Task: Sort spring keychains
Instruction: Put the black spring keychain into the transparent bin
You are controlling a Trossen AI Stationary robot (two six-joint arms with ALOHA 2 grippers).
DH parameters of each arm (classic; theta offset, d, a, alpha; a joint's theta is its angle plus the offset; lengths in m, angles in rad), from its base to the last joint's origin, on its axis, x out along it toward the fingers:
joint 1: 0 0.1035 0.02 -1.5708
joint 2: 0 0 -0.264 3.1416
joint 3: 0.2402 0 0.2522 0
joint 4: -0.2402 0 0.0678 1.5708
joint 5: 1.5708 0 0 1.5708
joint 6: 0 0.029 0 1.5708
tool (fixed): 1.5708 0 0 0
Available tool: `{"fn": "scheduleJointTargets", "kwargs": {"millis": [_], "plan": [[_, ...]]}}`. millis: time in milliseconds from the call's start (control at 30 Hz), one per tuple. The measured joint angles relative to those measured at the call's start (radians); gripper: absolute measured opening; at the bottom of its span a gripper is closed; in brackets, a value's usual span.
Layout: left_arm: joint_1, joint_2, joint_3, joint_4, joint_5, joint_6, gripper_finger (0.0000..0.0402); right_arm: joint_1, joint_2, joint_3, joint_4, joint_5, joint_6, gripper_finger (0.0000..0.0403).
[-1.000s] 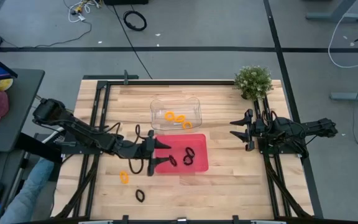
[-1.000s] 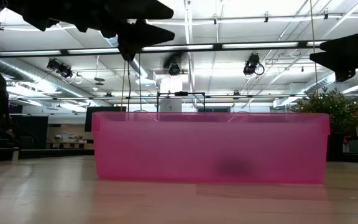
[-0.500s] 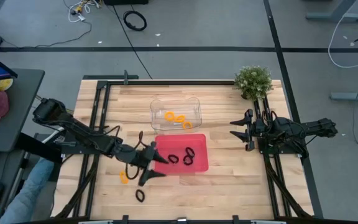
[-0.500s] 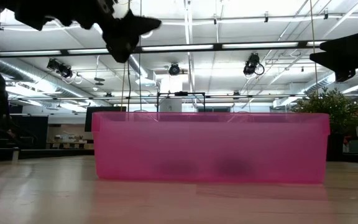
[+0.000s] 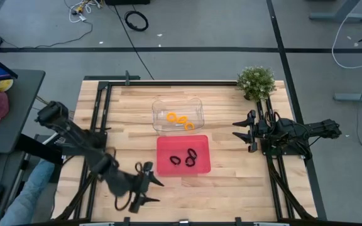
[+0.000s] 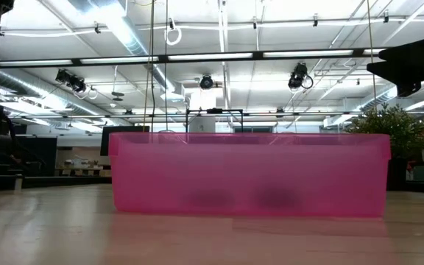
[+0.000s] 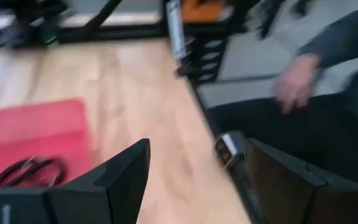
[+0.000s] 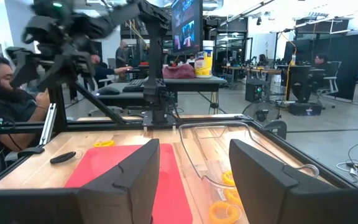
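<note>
Three black spring keychains [image 5: 183, 159] lie side by side in the red tray [image 5: 201, 166] at mid-table. About three orange spring keychains [image 5: 180, 118] sit clustered in the clear tray [image 5: 158, 107] just behind it; the right wrist view also shows an orange loop [image 8: 104, 144] and a black loop [image 8: 62, 157] lying on the table [image 5: 231, 188] beside the red tray. The left gripper [image 5: 147, 190] hangs over the near edge of the table, fingers spread and empty. The right gripper [image 5: 242, 131] waits at the right side, fingers parted, holding nothing. A person's hand [image 7: 295, 82] shows beyond the table edge. I can read no writing anywhere
</note>
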Motion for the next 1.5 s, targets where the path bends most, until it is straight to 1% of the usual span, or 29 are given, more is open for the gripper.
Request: {"fn": "scheduleJointTargets", "kwargs": {"millis": [100,167,233,333,467,533,633,767,933,1167,1367,1500], "plan": [[-0.053,0.085,0.156,-0.266,-0.146,-0.110,0.0264,0.000,0.000,0.000,0.000,0.000,0.000,0.0198],[-0.074,0.154,0.247,-0.430,-0.172,-0.210,0.0264,0.000,0.000,0.000,0.000,0.000,0.000,0.0198],[-0.082,0.222,0.320,-0.555,-0.150,-0.315,0.0264,0.000,0.000,0.000,0.000,0.000,0.000,0.0198],[-0.084,0.316,0.393,-0.692,-0.092,-0.459,0.0264,0.000,0.000,0.000,0.000,0.000,0.000,0.0198],[-0.075,0.410,0.433,-0.881,0.021,-0.625,0.0264,0.000,0.000,0.000,0.000,0.000,0.000,0.0198],[-0.066,0.434,0.432,-0.943,0.078,-0.700,0.0264,0.000,0.000,0.000,0.000,0.000,0.000,0.0198],[-0.048,0.458,0.418,-0.956,0.159,-0.758,0.0264,0.000,0.000,0.000,0.000,0.000,0.000,0.0198],[-0.039,0.484,0.416,-0.949,0.189,-0.770,0.0264,0.000,0.000,0.000,0.000,0.000,0.000,0.0198],[-0.045,0.507,0.415,-0.956,0.253,-0.799,0.0264,0.000,0.000,0.000,0.000,0.000,0.000,0.0198],[-0.062,0.507,0.415,-0.980,0.244,-0.870,0.0256,0.000,0.000,0.000,0.000,0.000,0.000,0.0198],[-0.076,0.507,0.384,-0.968,0.241,-0.930,0.0227,0.000,0.000,0.000,0.000,0.000,0.000,0.0198],[-0.077,0.507,0.331,-0.927,0.242,-0.954,0.0210,0.000,0.000,0.000,0.000,0.000,0.000,0.0198]]}}
